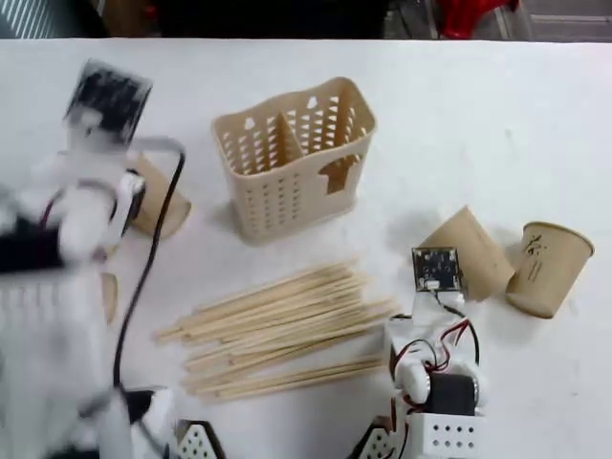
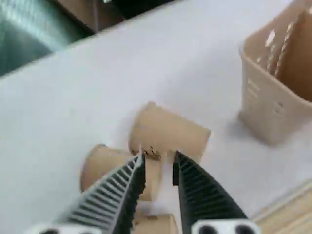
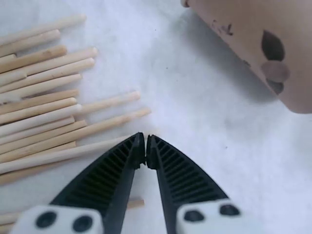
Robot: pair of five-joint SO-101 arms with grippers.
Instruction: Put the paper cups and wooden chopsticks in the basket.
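Note:
The beige slotted basket (image 1: 296,158) stands upright at the back middle of the table; its wall also appears in the left wrist view (image 2: 273,92). Wooden chopsticks (image 1: 277,330) lie in a loose pile in front of it. Two paper cups lie on their sides at the right, one (image 1: 469,251) beside the other (image 1: 547,268). My left gripper (image 2: 158,163) hovers with its fingers narrowly open and nothing between them, above a lying paper cup (image 2: 168,131) and a second cup (image 2: 105,168). My right gripper (image 3: 146,148) is shut and empty, just off the chopstick ends (image 3: 44,112), with a cup (image 3: 258,48) beyond it.
My left arm (image 1: 86,210) stands over the table's left side, trailing a black cable (image 1: 143,277). My right arm (image 1: 435,378) sits at the front edge, between the chopsticks and the right-hand cups. A third cup's rim (image 2: 156,224) shows under my left gripper.

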